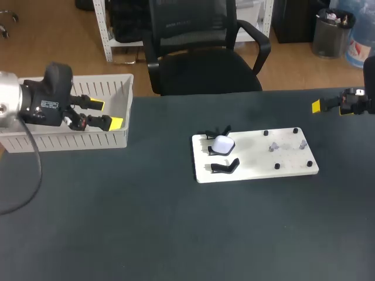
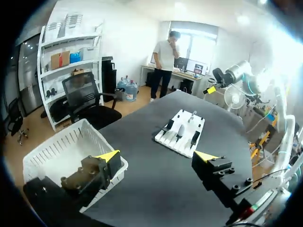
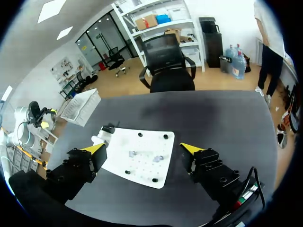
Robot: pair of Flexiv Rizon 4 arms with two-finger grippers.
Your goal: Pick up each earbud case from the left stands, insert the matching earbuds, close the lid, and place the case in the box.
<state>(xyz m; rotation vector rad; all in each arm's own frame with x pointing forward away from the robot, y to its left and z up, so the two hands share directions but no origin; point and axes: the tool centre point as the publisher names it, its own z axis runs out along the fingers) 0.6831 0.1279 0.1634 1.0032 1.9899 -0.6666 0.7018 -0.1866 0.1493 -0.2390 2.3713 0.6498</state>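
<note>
**Well, one case waits on its stand and the job has hardly begun**

The big dark table (image 1: pixel 117 222) holds everything. On its far left sits the white plastic box with slatted walls (image 1: pixel 70 142). No case shows inside it, though my left arm hides a part of it. In the middle of the table, a bit to the right, lies the flat white board (image 1: pixel 252 161).

The left gripper (image 1: pixel 104 114) hangs over the box with its yellow tips spread wide and nothing between them. The right gripper (image 3: pixel 142 149) is at the far right, well apart from the board. Its tips are spread too, and it holds nothing.

Three small black stands (image 1: pixel 225 167) are lined up on the left end of the board. Only the middle one holds something: the small white rounded earbud case (image 1: pixel 223 144). The other two look bare.

On the right half of the board are two tiny pale bits, which I think are the earbuds (image 1: pixel 273 147).

So I think picking up, filling, closing and boxing are all left to do for this case.

From above the case looks almost round. From the left wrist view it looks taller than wide, so I think its long side points up. I cannot tell which way the lid faces, or if it is open.
</note>
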